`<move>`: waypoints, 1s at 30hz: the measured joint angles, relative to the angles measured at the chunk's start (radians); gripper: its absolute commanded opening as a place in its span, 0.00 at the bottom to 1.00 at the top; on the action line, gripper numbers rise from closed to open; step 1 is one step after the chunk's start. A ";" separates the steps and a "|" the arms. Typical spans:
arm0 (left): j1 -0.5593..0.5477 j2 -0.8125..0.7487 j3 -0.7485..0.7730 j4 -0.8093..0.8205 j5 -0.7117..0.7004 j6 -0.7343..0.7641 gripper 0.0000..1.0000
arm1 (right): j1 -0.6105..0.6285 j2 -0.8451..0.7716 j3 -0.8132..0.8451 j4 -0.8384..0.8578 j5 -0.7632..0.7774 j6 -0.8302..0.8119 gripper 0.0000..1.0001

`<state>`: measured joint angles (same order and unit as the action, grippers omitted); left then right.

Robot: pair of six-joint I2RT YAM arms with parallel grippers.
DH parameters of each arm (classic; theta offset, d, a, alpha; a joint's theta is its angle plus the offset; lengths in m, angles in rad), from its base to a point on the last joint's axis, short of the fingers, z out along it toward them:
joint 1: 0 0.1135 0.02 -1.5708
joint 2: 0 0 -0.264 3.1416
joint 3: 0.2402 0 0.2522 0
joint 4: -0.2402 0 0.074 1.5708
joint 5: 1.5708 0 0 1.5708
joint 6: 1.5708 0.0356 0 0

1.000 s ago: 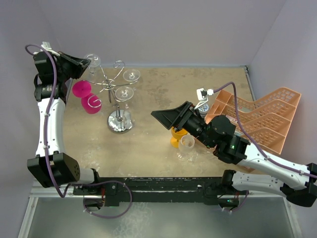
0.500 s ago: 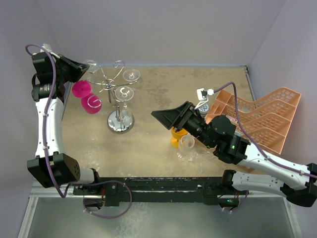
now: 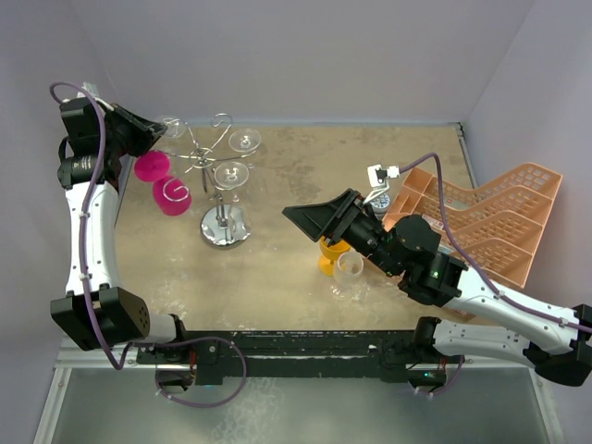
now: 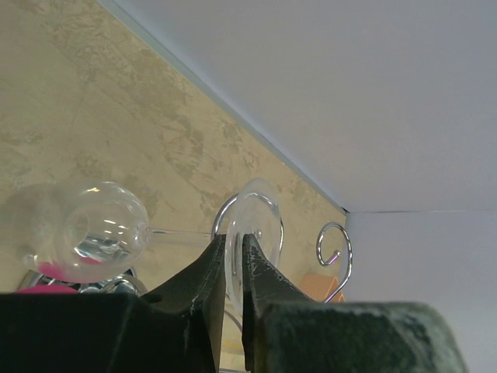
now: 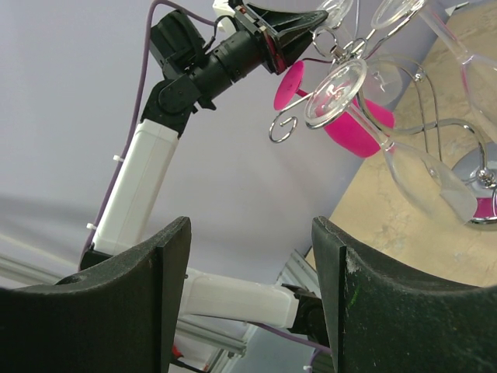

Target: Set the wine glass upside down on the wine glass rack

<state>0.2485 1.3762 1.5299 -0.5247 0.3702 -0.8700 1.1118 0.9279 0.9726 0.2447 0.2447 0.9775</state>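
A clear wine glass hangs upside down, its stem passing through a chrome scroll arm of the wine glass rack. My left gripper is shut on the glass's round foot, which sits in the narrow slot between its jaws. From above, the left gripper and that glass are at the rack's upper left. My right gripper hovers mid-table, right of the rack. It is open with nothing between its fingers.
Two more clear glasses hang on the rack. Two pink cups hang on its left side. An orange glass and a clear glass stand under the right arm. A peach crate lies at the right.
My left gripper has moved down a little while the glass stays at the rack's left arm. The right arm has not moved.
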 measured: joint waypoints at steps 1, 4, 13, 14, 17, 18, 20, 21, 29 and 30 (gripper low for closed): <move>0.000 0.000 0.000 -0.003 -0.005 0.003 0.13 | 0.000 0.000 0.000 0.000 0.000 0.000 0.65; 0.000 0.000 0.006 -0.016 -0.026 0.023 0.16 | 0.000 0.000 0.000 0.000 0.000 0.004 0.64; 0.005 0.000 0.039 -0.064 -0.088 0.080 0.23 | 0.000 0.000 0.000 -0.018 0.006 0.025 0.63; 0.005 0.000 0.047 -0.069 -0.093 0.087 0.25 | 0.000 0.000 0.000 -0.023 0.008 0.026 0.63; 0.005 0.000 0.074 -0.085 -0.113 0.107 0.31 | 0.000 0.001 0.000 -0.041 0.027 0.030 0.61; 0.005 0.000 0.086 -0.094 -0.118 0.116 0.32 | 0.000 0.002 0.002 -0.056 0.034 0.031 0.61; 0.006 0.000 0.120 -0.115 -0.131 0.139 0.34 | 0.000 0.008 0.009 -0.099 0.052 0.031 0.61; 0.006 0.000 0.138 -0.129 -0.138 0.151 0.35 | 0.000 0.012 0.014 -0.119 0.057 0.029 0.62; 0.006 -0.014 0.254 -0.208 -0.192 0.243 0.34 | 0.000 0.063 0.087 -0.364 0.187 -0.023 0.64; 0.006 -0.022 0.262 -0.222 -0.192 0.257 0.34 | 0.000 0.076 0.103 -0.405 0.206 -0.039 0.64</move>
<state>0.2543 1.3544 1.7916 -0.7471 0.1780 -0.6125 1.1118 1.0035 1.0752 -0.1600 0.4503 0.9386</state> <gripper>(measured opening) 0.344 0.635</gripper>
